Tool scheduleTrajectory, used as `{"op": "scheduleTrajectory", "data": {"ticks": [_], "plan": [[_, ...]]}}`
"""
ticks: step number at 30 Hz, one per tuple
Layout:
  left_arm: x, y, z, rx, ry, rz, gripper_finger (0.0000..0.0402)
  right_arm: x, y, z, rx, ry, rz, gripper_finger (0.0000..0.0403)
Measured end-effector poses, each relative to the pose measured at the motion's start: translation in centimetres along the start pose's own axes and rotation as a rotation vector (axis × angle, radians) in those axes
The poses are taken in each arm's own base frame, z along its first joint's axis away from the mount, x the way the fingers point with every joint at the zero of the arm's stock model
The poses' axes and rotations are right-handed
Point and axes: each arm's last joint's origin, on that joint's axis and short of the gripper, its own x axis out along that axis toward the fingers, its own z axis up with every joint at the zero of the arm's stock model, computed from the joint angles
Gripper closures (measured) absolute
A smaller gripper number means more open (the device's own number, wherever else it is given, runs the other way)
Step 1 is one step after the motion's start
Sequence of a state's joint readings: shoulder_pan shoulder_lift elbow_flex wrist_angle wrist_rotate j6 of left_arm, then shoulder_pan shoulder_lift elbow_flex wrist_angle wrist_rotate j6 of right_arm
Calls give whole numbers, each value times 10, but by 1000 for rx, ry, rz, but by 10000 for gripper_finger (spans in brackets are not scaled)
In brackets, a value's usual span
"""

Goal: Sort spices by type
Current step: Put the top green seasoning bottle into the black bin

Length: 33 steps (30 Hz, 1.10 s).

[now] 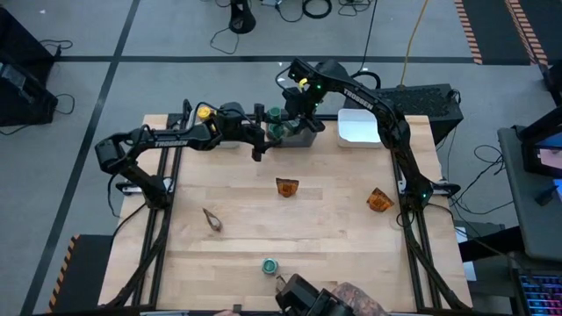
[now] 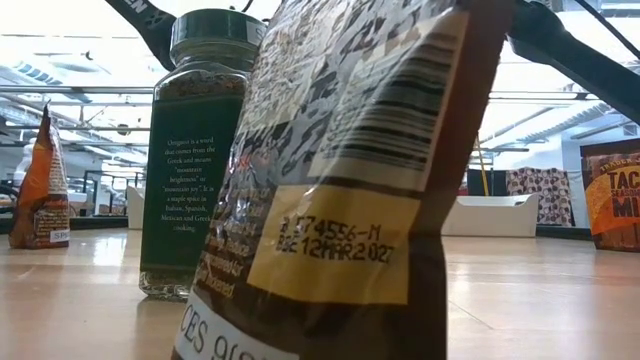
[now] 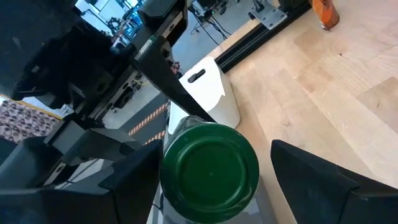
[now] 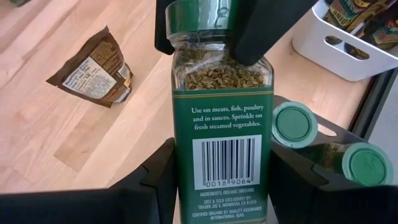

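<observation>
Both arms meeting at the far edge of the light wooden table [image 1: 334,263], over the dark grey rectangular bin [image 1: 303,136]. Left gripper [image 1: 274,132] still open around the cap end of a dark glass jar with a green lid [image 4: 221,118], fingers [image 3: 311,177] on both sides of that lid. Right gripper [image 4: 221,186] sitting with its fingers either side of the same jar's lower body, probably touching but hard to say from here. Two more green-lidded jars [image 4: 323,146] lying in the grey bin just beside it. White rectangular bin [image 1: 360,127] right next door, some packets inside. Still out on the wood: four orange-brown crinkly packets [image 1: 286,187], well apart, plus one lone green-lidded jar [image 1: 269,265] near the front edge.
</observation>
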<state>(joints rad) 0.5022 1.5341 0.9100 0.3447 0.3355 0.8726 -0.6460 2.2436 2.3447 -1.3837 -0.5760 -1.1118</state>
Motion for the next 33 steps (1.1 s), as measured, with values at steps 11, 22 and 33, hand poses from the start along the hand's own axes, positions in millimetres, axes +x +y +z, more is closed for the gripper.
{"op": "scheduleTrajectory", "data": {"ticks": [11,22,33], "plan": [[0,1,1,5,-9,11,135,0,-1,1,-5,-9,-4,232],[0,2,0,4,8,35,190,0,-1,1,21,-38,4,208],[0,9,3,-1,64,59,190,-2,-9,-2,69,59,-109,112]]}}
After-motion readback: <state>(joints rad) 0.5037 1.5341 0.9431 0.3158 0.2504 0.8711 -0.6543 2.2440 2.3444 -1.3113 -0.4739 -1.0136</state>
